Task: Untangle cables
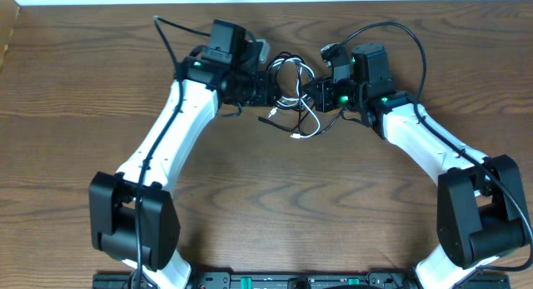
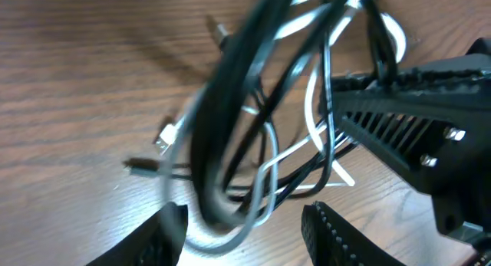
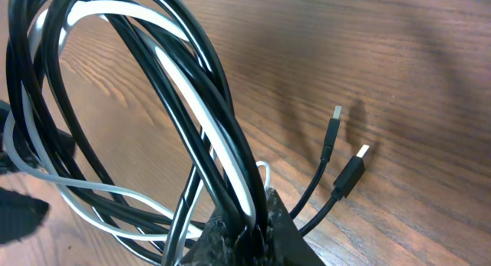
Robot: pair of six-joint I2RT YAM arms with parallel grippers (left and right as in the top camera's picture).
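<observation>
The black cable [image 1: 289,66] and the white cable [image 1: 308,121] hang in one tangled bundle above the table between my grippers. My right gripper [image 1: 314,94] is shut on several strands of both, and the loops rise from its jaws in the right wrist view [image 3: 253,224]. The white strand [image 3: 192,97] runs among the black loops [image 3: 165,47]. Two black plug ends [image 3: 349,170] hang above the wood. My left gripper [image 1: 265,87] is open, and its fingers [image 2: 245,239] straddle the low end of the cable loop [image 2: 230,143]. A white plug [image 2: 164,137] is to the left.
The brown wooden table [image 1: 266,206] is bare under the bundle. The right gripper's black body [image 2: 418,116] sits close at the right of the left wrist view. Thick black arm cables [image 1: 400,39] arc over the far side.
</observation>
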